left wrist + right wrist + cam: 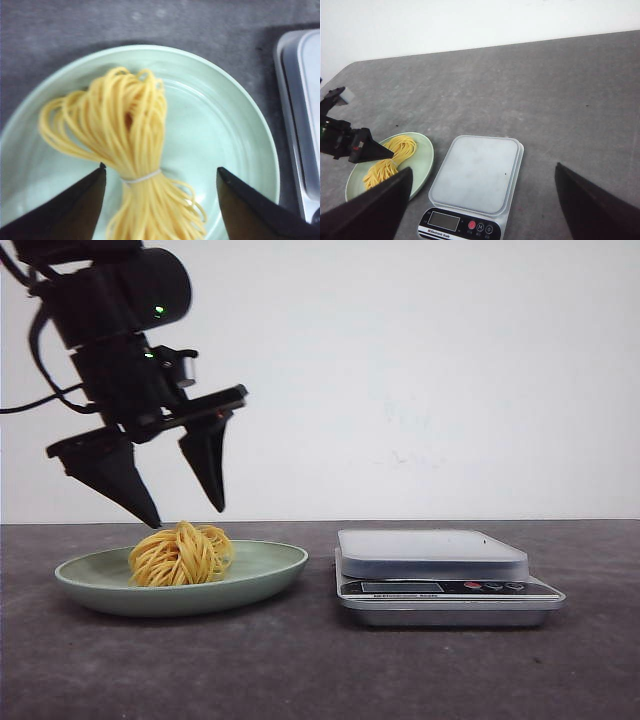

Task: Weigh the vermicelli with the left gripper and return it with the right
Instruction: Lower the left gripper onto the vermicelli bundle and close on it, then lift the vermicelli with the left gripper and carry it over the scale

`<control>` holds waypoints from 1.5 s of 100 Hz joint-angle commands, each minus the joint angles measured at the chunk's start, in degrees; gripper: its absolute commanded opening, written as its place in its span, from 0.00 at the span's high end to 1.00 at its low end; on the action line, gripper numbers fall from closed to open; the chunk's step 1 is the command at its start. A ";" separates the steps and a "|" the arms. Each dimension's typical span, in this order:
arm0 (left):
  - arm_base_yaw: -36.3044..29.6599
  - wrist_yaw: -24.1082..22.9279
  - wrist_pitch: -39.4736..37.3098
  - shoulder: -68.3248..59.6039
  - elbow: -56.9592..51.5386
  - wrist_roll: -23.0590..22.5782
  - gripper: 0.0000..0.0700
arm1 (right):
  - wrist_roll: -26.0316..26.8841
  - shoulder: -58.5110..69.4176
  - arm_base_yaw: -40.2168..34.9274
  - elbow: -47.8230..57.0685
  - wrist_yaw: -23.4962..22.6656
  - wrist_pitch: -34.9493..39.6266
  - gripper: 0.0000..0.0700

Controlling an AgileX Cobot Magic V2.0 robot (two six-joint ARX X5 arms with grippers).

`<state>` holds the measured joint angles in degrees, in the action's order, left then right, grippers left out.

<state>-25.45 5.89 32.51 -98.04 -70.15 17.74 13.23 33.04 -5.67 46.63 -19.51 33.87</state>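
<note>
A yellow bundle of vermicelli (181,554) (131,150) (387,160), tied with a white band, lies on a pale green plate (270,575) (235,145) (422,157) at the table's left. My left gripper (188,516) (161,170) hangs open just above it, one black fingertip on each side of the tied middle, not touching. A silver kitchen scale (435,570) (477,175) with a bare platform stands right of the plate. My right gripper (482,172) is open, high above the scale, and out of the front view.
The dark grey table (320,670) ends at a white wall (420,370) behind. The scale's edge (300,110) lies close beside the plate.
</note>
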 commanded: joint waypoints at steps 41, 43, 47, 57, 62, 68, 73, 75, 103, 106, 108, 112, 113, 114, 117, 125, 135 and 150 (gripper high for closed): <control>-1.31 -4.46 2.14 -3.85 -1.20 1.40 0.40 | -0.81 0.17 -0.22 1.09 -2.19 -0.28 0.18; -1.31 -4.46 2.01 -4.02 -1.20 1.60 0.40 | -0.81 0.17 -0.22 1.09 -2.19 -0.31 0.18; -1.31 -4.48 1.90 -4.37 -1.20 2.19 0.40 | -0.81 0.17 -0.22 1.09 -2.19 -0.26 0.18; -1.31 -4.46 1.60 -5.42 -1.20 2.51 0.44 | -0.83 0.17 -0.22 1.09 -2.71 -0.17 0.18; -1.31 -4.46 1.55 -5.99 -1.20 2.49 0.50 | -0.81 0.17 -0.22 1.09 -3.06 -0.17 0.18; -1.31 -4.35 1.49 -6.62 -1.20 2.54 0.55 | -0.83 0.17 -0.20 1.09 -3.02 -0.17 0.18; -1.49 -4.13 1.31 -7.21 -1.20 2.54 0.62 | -0.83 0.17 -0.20 1.09 -3.02 -0.20 0.18; -1.53 -4.13 1.27 -7.41 -1.20 2.54 0.65 | -0.83 0.17 -0.20 1.09 -3.04 -0.20 0.18; -1.99 -3.76 0.13 -7.78 -1.66 2.47 0.99 | -0.92 0.17 -0.20 1.09 -3.02 0.09 0.21; -1.99 -3.76 0.26 -7.63 -1.70 2.47 0.99 | -1.11 0.17 -0.20 1.09 -3.02 0.24 0.21; -1.99 -3.76 0.33 -7.52 -1.73 2.47 0.99 | -1.33 0.17 -0.20 1.09 -2.99 0.42 0.22; -1.99 -3.74 0.81 -7.15 -1.90 2.47 0.99 | -1.64 0.17 -0.20 1.09 -2.97 0.74 0.22; -1.99 -3.74 0.96 -7.06 -1.97 2.45 0.99 | -1.70 0.17 -0.20 1.09 -2.97 0.85 0.22; -1.99 -3.74 1.05 -6.93 -2.05 2.43 0.99 | -1.73 0.17 -0.20 1.09 -2.95 0.92 0.22; -1.99 -3.74 1.44 -6.49 -2.32 2.43 0.99 | -1.75 0.17 -0.20 1.09 -2.95 1.03 0.22; -1.99 -2.71 2.36 -4.81 -3.21 2.29 0.99 | -1.75 0.17 -0.20 1.09 -2.97 1.16 0.22; -2.01 0.94 2.21 -1.49 -4.42 3.28 0.99 | -1.75 0.17 -0.20 1.09 -2.99 1.20 0.22; -2.23 9.81 -0.31 3.61 -5.90 6.80 0.99 | -1.73 0.17 -0.20 1.09 -2.99 1.36 0.22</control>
<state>-27.07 11.62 34.24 -95.81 -74.19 21.91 12.19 33.04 -5.67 46.63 -22.35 35.57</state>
